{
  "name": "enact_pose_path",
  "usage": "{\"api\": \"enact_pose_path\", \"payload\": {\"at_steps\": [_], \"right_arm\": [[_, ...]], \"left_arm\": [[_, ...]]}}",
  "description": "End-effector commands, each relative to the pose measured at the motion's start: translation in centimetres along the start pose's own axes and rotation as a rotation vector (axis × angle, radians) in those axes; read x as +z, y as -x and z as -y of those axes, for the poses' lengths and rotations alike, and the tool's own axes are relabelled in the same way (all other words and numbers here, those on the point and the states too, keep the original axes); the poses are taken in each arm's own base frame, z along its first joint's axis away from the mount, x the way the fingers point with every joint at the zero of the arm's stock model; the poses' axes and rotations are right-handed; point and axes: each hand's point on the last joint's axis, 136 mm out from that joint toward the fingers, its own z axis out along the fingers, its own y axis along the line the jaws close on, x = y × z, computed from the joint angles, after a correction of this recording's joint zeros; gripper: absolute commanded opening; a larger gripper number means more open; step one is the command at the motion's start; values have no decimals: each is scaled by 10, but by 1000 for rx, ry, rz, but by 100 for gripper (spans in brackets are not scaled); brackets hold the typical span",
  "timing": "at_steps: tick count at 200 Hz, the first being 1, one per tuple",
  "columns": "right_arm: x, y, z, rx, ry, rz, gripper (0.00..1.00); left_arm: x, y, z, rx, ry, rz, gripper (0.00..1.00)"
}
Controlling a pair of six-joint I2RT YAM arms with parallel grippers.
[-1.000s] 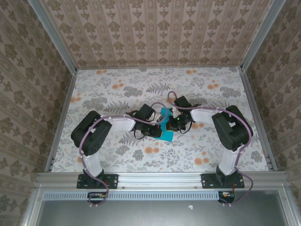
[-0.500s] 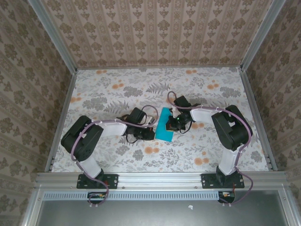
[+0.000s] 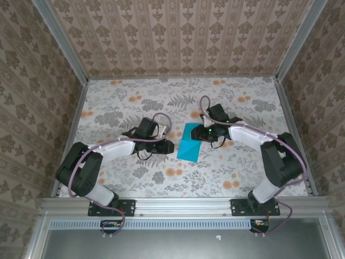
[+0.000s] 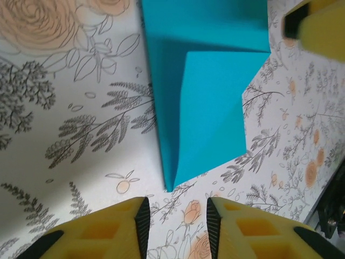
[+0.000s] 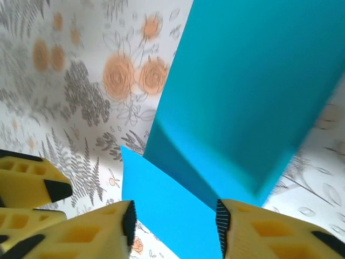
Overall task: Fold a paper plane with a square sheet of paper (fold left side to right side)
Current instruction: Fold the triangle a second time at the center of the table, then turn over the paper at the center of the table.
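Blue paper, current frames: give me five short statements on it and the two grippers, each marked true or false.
1. The square sheet of paper lies on the floral table, between the two arms' grippers. True.
2. The left gripper is clamped on the paper. False: its fingers stand apart over bare table, with the paper ahead of them.
3. The paper is a flat, unfolded square. False: it is folded, with one layer overlapping another along a slanted edge.
4. In the right wrist view, blue paper shows in the gap between the right gripper's fingers. True.
5. The paper rests against the back wall. False: it sits mid-table.
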Motion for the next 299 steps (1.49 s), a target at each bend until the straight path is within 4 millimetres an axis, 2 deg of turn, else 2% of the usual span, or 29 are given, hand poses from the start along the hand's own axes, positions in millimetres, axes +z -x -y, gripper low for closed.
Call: {"api": "enact_pose_path", "payload": {"at_steps": [1, 15, 30, 65, 89, 122, 141, 193, 227, 245, 269, 282, 299], "right_arm": [[-26, 5, 28, 0, -112, 104, 58], [-35, 3, 32, 8, -102, 138, 67], [-38, -2, 27, 4, -60, 135, 74], [-24, -21, 17, 43, 41, 45, 76], [-10, -27, 13, 96, 100, 6, 75], [6, -26, 9, 131, 146, -27, 74], [14, -24, 4, 138, 172, -44, 75], [35, -20, -11, 137, 224, -74, 69], [44, -15, -20, 131, 246, -81, 57], [46, -13, -22, 132, 251, -87, 40], [40, -7, -25, 114, 260, -61, 9], [25, 2, -33, 78, 294, -14, 2], [-3, 19, -46, 21, 364, 63, 0]], "left_arm": [[5, 22, 15, 42, -63, 34, 39], [12, 30, 20, 51, -92, 36, 41], [23, 34, 21, 57, -101, 20, 42], [44, 44, 16, 56, -89, -3, 44], [49, 49, 18, 66, -91, -1, 39], [46, 50, 18, 75, -78, 13, 14], [41, 49, 17, 80, -59, 23, 5], [33, 48, 14, 83, -37, 35, 4], [34, 47, 14, 83, -38, 32, 4], [32, 48, 14, 84, -33, 38, 8], [20, 53, 13, 67, -38, 77, 28], [3, 59, 13, 50, -50, 130, 44], [-25, 68, 15, 31, -73, 208, 62]]}}
